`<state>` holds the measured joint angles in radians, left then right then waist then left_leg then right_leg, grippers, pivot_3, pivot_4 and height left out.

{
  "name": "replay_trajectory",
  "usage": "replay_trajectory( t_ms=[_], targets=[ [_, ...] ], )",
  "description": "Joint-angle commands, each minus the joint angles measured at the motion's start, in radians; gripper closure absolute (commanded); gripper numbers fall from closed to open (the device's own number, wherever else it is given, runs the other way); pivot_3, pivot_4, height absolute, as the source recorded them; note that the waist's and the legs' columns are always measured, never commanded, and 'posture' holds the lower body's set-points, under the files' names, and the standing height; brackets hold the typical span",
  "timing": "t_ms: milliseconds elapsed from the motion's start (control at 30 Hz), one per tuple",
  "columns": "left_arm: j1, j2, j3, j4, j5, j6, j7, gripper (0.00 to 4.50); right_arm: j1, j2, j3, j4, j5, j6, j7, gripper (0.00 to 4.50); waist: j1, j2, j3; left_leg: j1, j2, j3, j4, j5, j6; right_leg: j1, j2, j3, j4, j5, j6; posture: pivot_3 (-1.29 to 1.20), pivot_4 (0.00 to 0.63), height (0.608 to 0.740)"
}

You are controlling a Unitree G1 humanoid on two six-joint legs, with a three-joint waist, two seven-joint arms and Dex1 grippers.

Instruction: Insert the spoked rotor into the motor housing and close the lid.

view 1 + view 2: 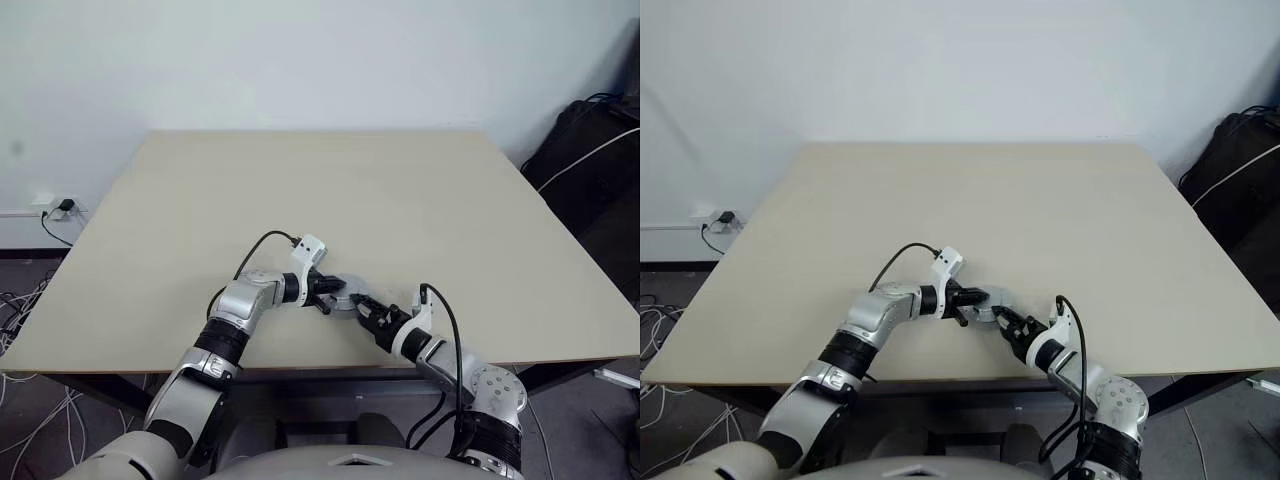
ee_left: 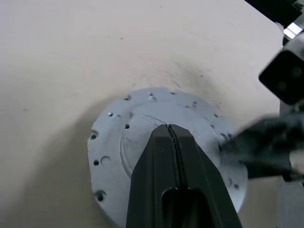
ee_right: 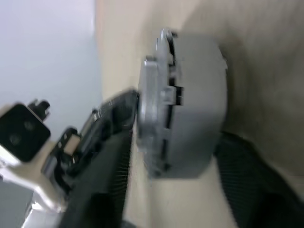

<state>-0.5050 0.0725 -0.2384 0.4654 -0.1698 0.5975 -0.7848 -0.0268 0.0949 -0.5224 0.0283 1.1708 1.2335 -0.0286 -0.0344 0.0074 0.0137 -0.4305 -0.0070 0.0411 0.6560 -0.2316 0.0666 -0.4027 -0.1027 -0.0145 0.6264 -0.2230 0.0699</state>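
The lid [image 2: 111, 142], a smooth grey disc with small holes, lies on top of the round grey motor housing [image 3: 199, 95] near the table's front edge. My left gripper [image 2: 168, 127] is shut, and its tips rest on the middle of the lid [image 1: 350, 290]. From the right, my right gripper [image 3: 175, 142] reaches in level with one finger on each side of the housing, closing on it. The left gripper [image 3: 116, 111] also shows beside the lid's flange [image 3: 152, 95]. The spoked rotor is hidden.
The beige table [image 1: 330, 190] stretches wide behind and beside the stack. Its front edge [image 1: 300, 368] runs close below the grippers. A black bag with a white cable [image 1: 590, 150] sits off the table's right side. Cables and a wall socket [image 1: 55, 210] lie at the left.
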Motion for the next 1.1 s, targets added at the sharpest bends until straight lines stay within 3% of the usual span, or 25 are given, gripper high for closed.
replay_trajectory(
  t_ms=[33, 100, 467, 1100],
  targets=[
    [0.02, -0.005, -0.021, 0.014, 0.01, 0.017, 0.007, 4.5, 0.0, 0.056, 0.064, -0.05, 0.064, 0.016, 0.004, 2.88, 0.004, 0.0, 0.0, 0.0, 0.0, 0.0, 0.0, 0.0, 0.0, 0.0, -0.003, 0.0, 0.0, 0.0, 0.0, 0.0, 0.0, 0.74],
    [0.023, -0.006, -0.018, 0.013, 0.01, 0.017, 0.008, 4.5, 0.008, 0.054, 0.07, -0.051, 0.073, 0.012, -0.002, 3.27, 0.007, 0.0, 0.0, 0.0, 0.0, 0.0, 0.0, 0.0, 0.0, 0.0, -0.004, -0.001, 0.0, 0.0, 0.0, 0.0, 0.0, 0.74],
    [0.04, -0.003, -0.003, -0.003, 0.001, 0.016, 0.021, 4.5, 0.031, 0.049, 0.089, -0.055, 0.09, -0.065, -0.054, 3.27, 0.009, 0.0, 0.0, 0.0, 0.0, 0.0, 0.0, 0.0, 0.0, 0.0, -0.004, -0.001, 0.0, 0.0, 0.001, 0.0, 0.0, 0.74],
    [0.186, -0.015, 0.088, -0.271, -0.09, 0.014, 0.122, 4.5, 0.043, 0.037, 0.11, -0.06, 0.116, -0.177, -0.091, 3.27, 0.008, 0.003, 0.002, 0.0, 0.0, 0.0, -0.001, 0.0, 0.0, -0.001, -0.005, 0.0, 0.0, 0.0, 0.003, 0.0, 0.0, 0.74]
  ],
)
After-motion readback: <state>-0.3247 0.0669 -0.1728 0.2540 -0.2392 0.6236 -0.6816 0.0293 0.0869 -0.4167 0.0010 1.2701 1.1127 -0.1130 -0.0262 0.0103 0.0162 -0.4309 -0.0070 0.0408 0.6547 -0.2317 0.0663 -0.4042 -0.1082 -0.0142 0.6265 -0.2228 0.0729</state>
